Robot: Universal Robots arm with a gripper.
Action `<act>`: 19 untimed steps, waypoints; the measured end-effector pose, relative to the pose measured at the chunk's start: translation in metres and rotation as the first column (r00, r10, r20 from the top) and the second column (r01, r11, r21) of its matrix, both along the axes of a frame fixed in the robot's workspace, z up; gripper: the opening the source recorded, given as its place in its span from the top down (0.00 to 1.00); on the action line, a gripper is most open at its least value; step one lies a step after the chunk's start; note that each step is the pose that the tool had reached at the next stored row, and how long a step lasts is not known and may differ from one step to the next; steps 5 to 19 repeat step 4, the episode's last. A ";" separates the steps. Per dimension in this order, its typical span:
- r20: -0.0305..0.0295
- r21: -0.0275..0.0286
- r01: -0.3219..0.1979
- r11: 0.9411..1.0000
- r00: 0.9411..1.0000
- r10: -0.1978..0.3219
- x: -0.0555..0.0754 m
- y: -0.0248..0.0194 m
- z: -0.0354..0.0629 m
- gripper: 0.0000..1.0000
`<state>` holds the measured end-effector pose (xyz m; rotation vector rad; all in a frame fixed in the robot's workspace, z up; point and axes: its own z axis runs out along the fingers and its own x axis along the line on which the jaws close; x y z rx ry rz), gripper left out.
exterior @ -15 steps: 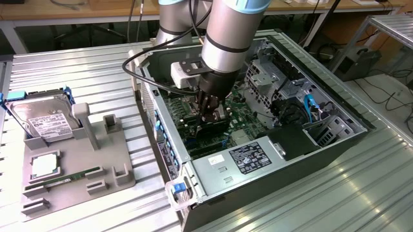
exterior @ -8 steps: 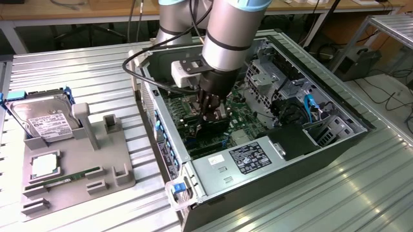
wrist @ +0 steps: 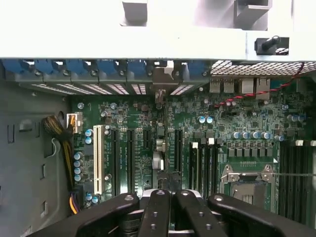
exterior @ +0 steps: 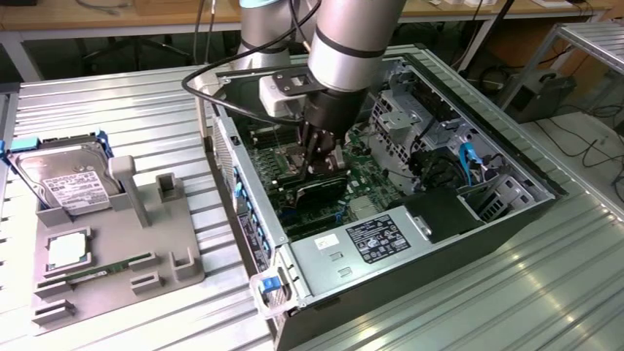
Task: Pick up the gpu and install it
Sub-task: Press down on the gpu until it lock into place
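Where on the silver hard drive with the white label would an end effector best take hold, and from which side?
Probably from above, pinching its two broad faces near the top edge. The silver hard drive stands on edge, label facing sideways, in the grey holder tray, so its broad faces offer a pinch. A blue frame and grey post crowd its sides.

No legible text anywhere. White label on the hard drive (exterior: 70, 184) and black sticker on the power supply (exterior: 375, 240) carry print, unreadable. Motherboard (wrist: 148, 143) silkscreen likewise unreadable.
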<state>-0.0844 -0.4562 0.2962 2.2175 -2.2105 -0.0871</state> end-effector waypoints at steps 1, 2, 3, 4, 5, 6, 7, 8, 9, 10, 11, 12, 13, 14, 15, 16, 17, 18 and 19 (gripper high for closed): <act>0.000 0.000 0.000 1.000 1.000 0.000 0.000 0.0000 0.0000 0.89; 0.000 0.000 0.000 1.000 1.000 0.000 0.000 0.0000 0.0000 0.89; 0.000 0.000 0.000 1.000 1.000 0.000 0.000 0.0000 0.0000 0.89; 0.000 0.000 0.000 1.000 1.000 0.000 0.000 0.0000 0.0000 0.89; 0.000 0.000 0.000 1.000 1.000 0.000 0.000 0.0000 0.0000 0.89; 0.000 0.000 0.000 1.000 1.000 0.000 0.000 0.0000 0.0000 0.89; 0.000 0.000 0.000 1.000 1.000 0.000 0.000 0.0000 0.0000 0.89; 0.000 0.000 0.000 1.000 1.000 0.000 0.000 0.0000 0.0000 0.89; 0.000 0.000 0.000 1.000 1.000 0.000 0.000 0.0000 0.0000 0.89; 0.000 0.000 0.000 1.000 1.000 0.000 0.000 0.0000 0.0000 0.89; 0.000 0.000 0.000 1.000 1.000 0.000 0.000 0.0000 0.0000 0.89; 0.000 0.000 0.000 1.000 1.000 0.000 0.000 0.0000 0.0000 0.89; 0.000 0.000 0.000 1.000 1.000 0.000 0.000 0.0000 0.0000 0.89; 0.000 0.000 0.000 1.000 1.000 0.000 0.000 0.0000 0.0000 0.89; 0.000 0.000 0.000 1.000 1.000 0.000 0.000 0.0000 0.0000 0.89; 0.000 0.000 0.000 1.000 1.000 0.000 0.000 0.0000 0.0000 0.89; 0.000 0.000 0.000 1.000 1.000 0.000 0.000 0.0000 0.0000 0.89; 0.000 0.000 0.000 1.000 1.000 0.000 0.000 0.0000 0.0000 0.89; 0.000 0.000 0.000 1.000 1.000 0.000 0.000 0.0000 0.0000 0.89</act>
